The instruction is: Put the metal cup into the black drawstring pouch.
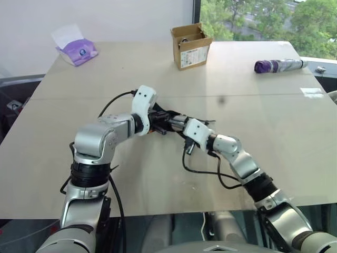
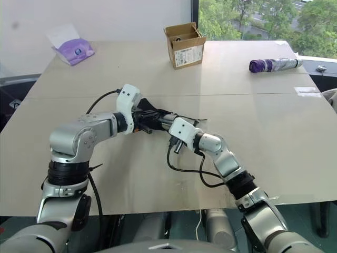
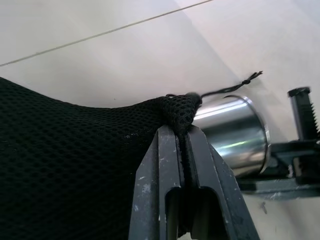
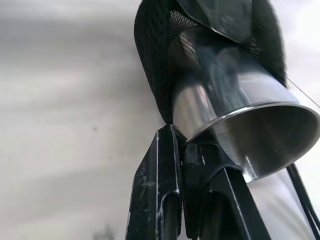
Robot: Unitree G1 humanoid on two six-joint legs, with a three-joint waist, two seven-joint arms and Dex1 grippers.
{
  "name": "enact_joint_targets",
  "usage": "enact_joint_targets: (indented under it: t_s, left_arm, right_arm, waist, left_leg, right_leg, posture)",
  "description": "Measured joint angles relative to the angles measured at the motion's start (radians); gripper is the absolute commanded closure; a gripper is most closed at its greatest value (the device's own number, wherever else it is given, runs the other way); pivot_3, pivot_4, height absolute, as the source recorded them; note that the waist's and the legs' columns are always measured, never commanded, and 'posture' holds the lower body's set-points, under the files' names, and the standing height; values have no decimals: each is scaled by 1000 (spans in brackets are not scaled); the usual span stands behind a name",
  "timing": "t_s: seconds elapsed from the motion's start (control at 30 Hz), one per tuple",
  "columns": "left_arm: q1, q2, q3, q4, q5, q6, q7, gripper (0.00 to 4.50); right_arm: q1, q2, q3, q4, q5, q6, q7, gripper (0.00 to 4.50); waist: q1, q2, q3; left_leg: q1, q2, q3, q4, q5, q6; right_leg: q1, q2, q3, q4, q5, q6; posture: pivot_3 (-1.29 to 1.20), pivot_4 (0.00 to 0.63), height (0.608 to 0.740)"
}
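Left gripper (image 3: 184, 137) is pinching the black drawstring pouch (image 3: 75, 165) at its mouth hem. Right gripper (image 4: 182, 142) is clamping the metal cup (image 4: 235, 100) by its rim, cup at its 1 o'clock, base end sitting inside the pouch mouth, mid-table (image 1: 79, 79).

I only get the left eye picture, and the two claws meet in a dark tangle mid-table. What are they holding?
Observer: The left claw is shut on the edge of the black drawstring pouch.
Operator: And the other claw?
Observer: The right claw pinches the rim of the metal cup.
Operator: Is the cup inside yet?
Observer: Partly. Its closed end sits in the pouch mouth; the open end sticks out.
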State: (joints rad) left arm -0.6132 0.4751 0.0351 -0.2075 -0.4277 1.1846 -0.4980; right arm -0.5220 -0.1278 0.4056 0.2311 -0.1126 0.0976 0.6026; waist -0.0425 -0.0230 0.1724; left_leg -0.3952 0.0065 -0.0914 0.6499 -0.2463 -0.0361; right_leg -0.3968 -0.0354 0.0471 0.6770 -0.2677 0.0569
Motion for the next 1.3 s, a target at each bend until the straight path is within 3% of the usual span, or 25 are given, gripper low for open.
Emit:
enact_joint_targets:
  t_s: [0.3, 0.6, 0.73, 1.0, 1.3]
  left_arm:
    - [-22, -24, 46, -62, -84, 162, 14, 4500]
    - [-56, -83, 176, -67, -108, 281, 57, 4500]
    - [-78, -132, 227, -53, -116, 300, 73, 4500]
    - [-116, -233, 372, -33, -153, 361, 115, 4500]
    - [-178, -349, 534, 41, -170, 422, 238, 4500]
  right_arm:
    - [-147, 79, 10, 250, -37, -124, -26, 4442]
    - [-326, 94, 32, 496, -140, -324, -35, 4442]
    - [-327, 112, 37, 498, -142, -372, -28, 4442]
    - [-221, 162, -69, 353, 22, -251, 16, 4442]
    - [-314, 119, 60, 468, -202, -415, -49, 4442]
  waist:
    - [-4, 0, 0]
    - [0, 0, 0]
    - [-2, 0, 0]
    - [-1, 0, 0]
    - [-3, -1, 0]
  left_leg:
    - [0, 0, 0, 0, 0, 0]
    - [-1, 0, 0, 0, 0, -1]
    - [-1, 0, -1, -1, 0, -1]
    - [-1, 0, -1, -1, 1, -1]
    - [-1, 0, -1, -1, 1, -2]
  right_leg:
    - [0, 0, 0, 0, 0, 0]
    - [0, 0, 0, -2, 0, 0]
    - [-1, 0, 0, -2, 0, 0]
    - [-1, 0, -1, -2, 0, 0]
    - [-1, 0, -1, -1, 0, 0]
  posture:
    - [0, 150, 740]
    - [0, 150, 740]
    - [0, 150, 740]
    - [0, 150, 740]
    - [0, 150, 740]
